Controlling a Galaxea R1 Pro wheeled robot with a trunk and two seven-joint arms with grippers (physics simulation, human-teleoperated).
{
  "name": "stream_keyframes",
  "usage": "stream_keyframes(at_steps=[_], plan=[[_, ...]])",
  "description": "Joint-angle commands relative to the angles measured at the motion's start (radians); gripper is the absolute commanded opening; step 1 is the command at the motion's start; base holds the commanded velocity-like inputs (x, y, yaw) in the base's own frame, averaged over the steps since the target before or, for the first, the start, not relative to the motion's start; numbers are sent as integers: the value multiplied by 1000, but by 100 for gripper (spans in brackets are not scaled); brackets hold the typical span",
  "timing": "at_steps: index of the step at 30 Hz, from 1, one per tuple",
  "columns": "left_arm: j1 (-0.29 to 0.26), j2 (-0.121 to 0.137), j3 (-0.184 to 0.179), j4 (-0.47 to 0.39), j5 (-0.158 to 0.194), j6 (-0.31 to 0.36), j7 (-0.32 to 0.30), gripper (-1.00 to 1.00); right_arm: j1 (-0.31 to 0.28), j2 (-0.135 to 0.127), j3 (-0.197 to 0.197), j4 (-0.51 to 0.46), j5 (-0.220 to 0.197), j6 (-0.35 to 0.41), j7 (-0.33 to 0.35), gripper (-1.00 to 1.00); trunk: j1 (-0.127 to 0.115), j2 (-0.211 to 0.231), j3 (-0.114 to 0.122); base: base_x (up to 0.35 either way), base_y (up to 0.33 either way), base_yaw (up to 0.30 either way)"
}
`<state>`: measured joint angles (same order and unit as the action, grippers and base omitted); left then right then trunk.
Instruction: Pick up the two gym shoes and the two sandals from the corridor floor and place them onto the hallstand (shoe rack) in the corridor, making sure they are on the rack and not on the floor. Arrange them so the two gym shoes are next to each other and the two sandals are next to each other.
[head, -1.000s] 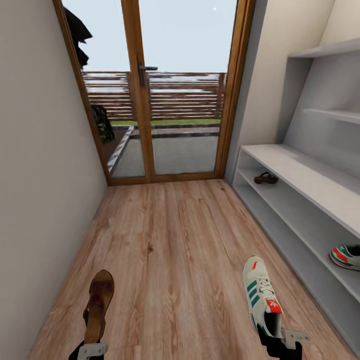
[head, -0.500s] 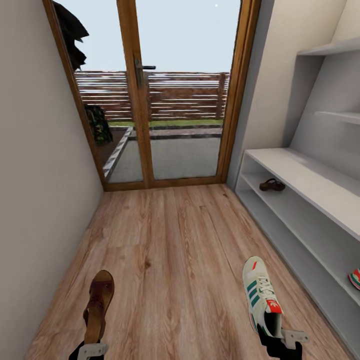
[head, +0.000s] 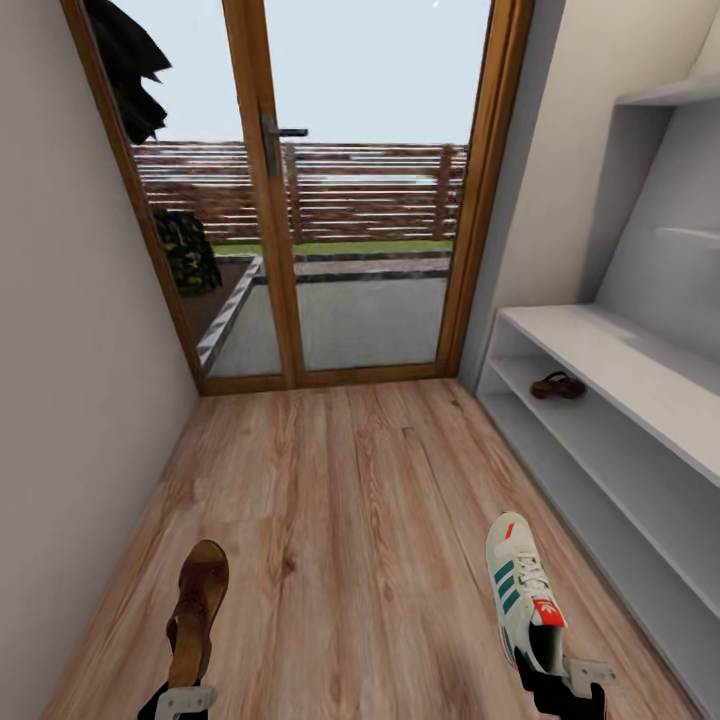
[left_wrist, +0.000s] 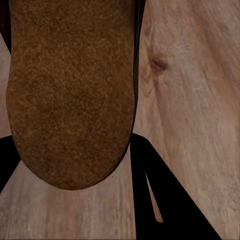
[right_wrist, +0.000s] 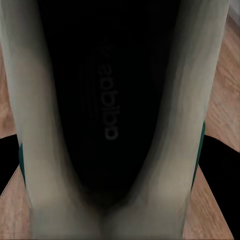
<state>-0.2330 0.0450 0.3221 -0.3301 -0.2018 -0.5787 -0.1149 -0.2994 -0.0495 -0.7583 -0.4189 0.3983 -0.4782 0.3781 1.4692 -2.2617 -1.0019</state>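
Robot in the corridor, carrying one shoe in each end effector, facing a glazed door (head: 345, 190).
The left end effector (head: 183, 697) is closed on the heel of a brown sandal (head: 197, 610), its insole toward the left wrist camera (left_wrist: 70, 90); the right end effector (head: 565, 680) is closed on the heel of a gym shoe (head: 522, 590), held above the corridor floor (head: 350, 500). The second sandal (head: 558, 385) rests in the upper bay of the hallstand (head: 620, 350) along the right wall, near its door end.

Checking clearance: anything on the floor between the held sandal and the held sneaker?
Bare wood floor lies between the sandal in the left hand and the sneaker in the right hand, per the head view.
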Motion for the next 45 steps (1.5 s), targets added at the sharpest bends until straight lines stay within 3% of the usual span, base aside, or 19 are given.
stream_keyframes(at_steps=[1, 15, 45], plan=[[-1, -1, 9, 0, -8, -3, -8, -100, -1, 0, -9, 0, 4, -3, 8, -100, 0, 0, -1, 339, 0, 0], [0, -1, 9, 0, -6, -4, -8, -100, -1, 2, -9, 0, 4, -3, 8, -100, 0, 0, -1, 330, 65, -162], [-1, -1, 9, 0, -5, -4, -8, -100, -1, 2, -9, 0, 4, -3, 8, -100, 0, 0, -1, 277, 223, -267]])
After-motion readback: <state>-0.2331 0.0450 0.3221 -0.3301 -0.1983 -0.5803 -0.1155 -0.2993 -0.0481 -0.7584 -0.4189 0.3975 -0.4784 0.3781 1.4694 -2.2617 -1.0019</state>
